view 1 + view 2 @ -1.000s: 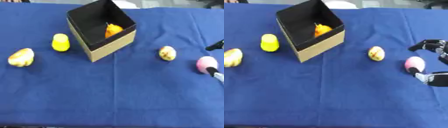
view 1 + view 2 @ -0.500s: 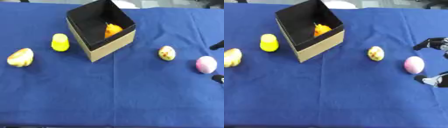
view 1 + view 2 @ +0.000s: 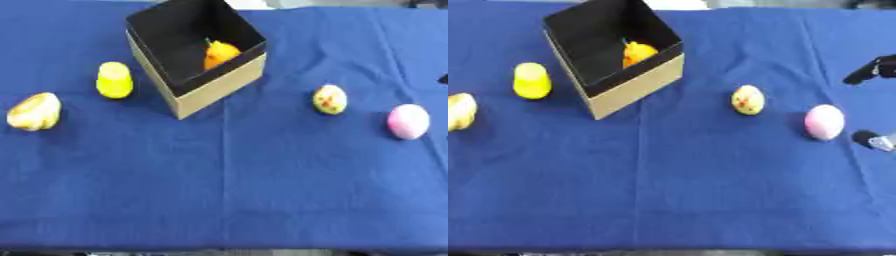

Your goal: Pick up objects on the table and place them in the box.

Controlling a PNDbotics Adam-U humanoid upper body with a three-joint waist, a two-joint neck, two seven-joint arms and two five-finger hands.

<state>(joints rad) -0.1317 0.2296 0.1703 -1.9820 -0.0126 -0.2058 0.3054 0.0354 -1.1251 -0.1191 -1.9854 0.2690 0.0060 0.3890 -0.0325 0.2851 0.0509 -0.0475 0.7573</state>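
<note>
An open cardboard box (image 3: pixel 219 86) with a black inside stands at the back, left of centre, and an orange thing (image 3: pixel 220 53) lies in it. On the blue cloth lie a yellow rounded object (image 3: pixel 114 80) left of the box, a pale yellow lump (image 3: pixel 34 111) at the far left, a speckled yellow egg (image 3: pixel 748 99) and a pink egg (image 3: pixel 824 121) at the right. My right hand (image 3: pixel 869 71) shows only as black fingertips at the right edge, open, a little apart from the pink egg. The left hand is out of sight.
The blue cloth (image 3: pixel 227 190) covers the whole table, and its front edge runs along the bottom of the views. A white shape (image 3: pixel 674 4) shows past the far edge behind the box.
My right hand has drawn back to the right, away from the pink egg it flanked a second ago. The egg and the other things lie where they were.
</note>
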